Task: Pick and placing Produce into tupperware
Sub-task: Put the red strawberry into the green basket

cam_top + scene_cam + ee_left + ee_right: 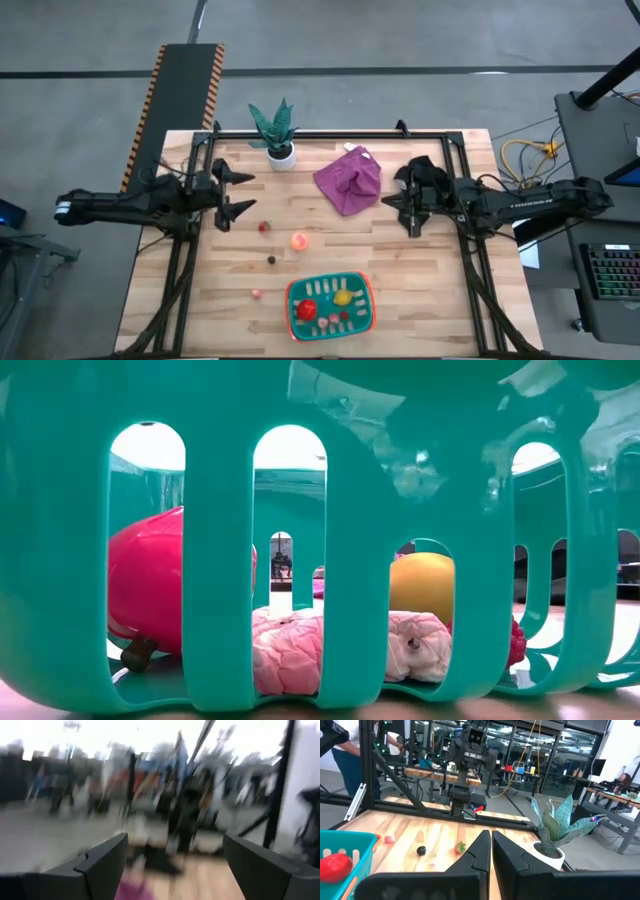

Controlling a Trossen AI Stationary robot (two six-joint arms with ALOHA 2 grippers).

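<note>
The tupperware (pixel 331 305) is sitting at the table's near edge, already holding a red piece (pixel 306 310), a yellow piece (pixel 343 297) and some small pink bits, while 4 pieces are lying loose on the wood: a peach-orange one (pixel 299 241), a small red one (pixel 264 227), a dark one (pixel 271 260) and a tiny pink one (pixel 256 294). The left gripper (pixel 236 195) is hovering with its fingers spread apart (empty, judging by the gap), probably because it sits nearest the loose produce. The right gripper (pixel 400 199) is waiting beside the purple cloth (pixel 349 180), fingers pressed together on nothing.
</note>
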